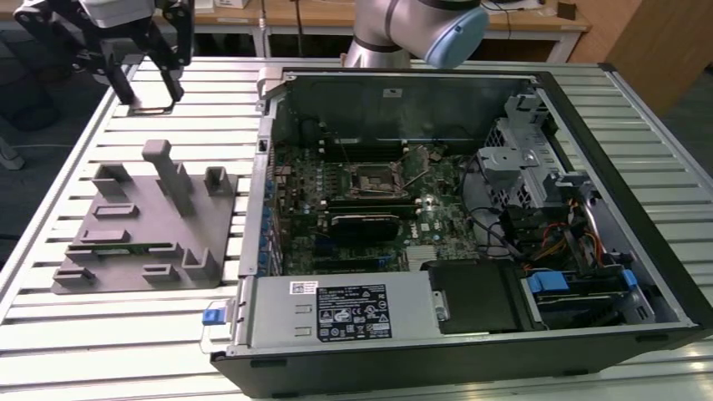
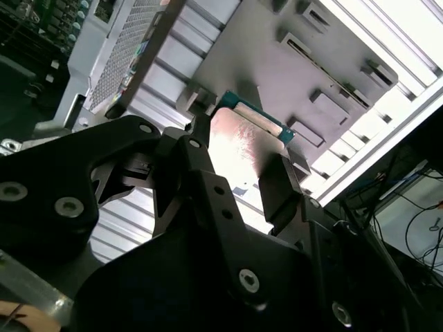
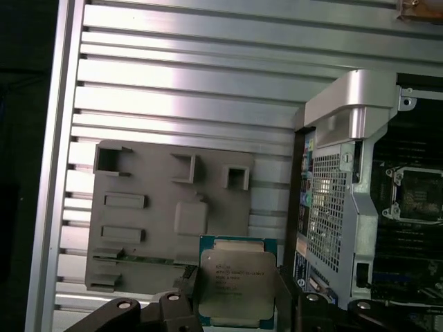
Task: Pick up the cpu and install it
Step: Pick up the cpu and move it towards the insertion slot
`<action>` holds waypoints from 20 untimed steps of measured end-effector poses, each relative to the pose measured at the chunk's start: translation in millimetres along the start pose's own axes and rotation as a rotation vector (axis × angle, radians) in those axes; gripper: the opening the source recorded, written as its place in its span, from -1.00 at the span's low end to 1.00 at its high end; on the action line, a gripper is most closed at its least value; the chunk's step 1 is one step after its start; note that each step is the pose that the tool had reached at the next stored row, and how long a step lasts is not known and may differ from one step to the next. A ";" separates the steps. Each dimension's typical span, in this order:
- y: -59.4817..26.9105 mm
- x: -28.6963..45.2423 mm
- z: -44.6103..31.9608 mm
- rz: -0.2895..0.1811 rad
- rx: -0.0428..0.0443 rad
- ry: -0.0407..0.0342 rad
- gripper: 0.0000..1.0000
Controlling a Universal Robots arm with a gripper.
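The cpu (image 3: 237, 283), a flat square chip with a silvery top and green edge, is held between my gripper's (image 3: 237, 299) black fingers; the same cpu (image 2: 242, 135) shows in the second wrist view. In the exterior view my gripper (image 1: 152, 93) hangs above the slatted table at the far left, beyond the grey plastic fixture (image 1: 145, 225) and apart from it. The black square socket (image 1: 371, 177) with its metal frame sits on the motherboard inside the open computer case (image 1: 624, 167), off to the exterior view's right of the gripper.
The grey fixture (image 3: 166, 221) has several raised blocks and slots, and a green memory stick (image 3: 138, 258) lies in it. The case's metal wall (image 3: 332, 180) stands between fixture and motherboard. Drive cages and cables (image 1: 535, 192) crowd the case's right side.
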State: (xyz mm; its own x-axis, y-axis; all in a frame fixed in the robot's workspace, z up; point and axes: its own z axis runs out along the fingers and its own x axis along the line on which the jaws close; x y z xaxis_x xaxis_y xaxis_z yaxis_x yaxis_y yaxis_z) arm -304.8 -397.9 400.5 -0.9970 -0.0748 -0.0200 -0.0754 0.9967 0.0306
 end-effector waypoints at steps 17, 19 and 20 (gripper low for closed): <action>-3.4 -45.3 0.8 0.000 -0.0002 0.0001 0.06; -3.9 -51.0 0.9 0.000 -0.0002 0.0000 0.06; -4.1 -53.8 1.0 0.000 -0.0002 0.0000 0.06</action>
State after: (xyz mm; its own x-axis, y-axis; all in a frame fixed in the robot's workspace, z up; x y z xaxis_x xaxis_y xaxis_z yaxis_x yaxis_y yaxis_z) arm -250.9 -397.9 400.5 -0.9970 -0.0748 -0.0200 -0.0754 0.9967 0.0308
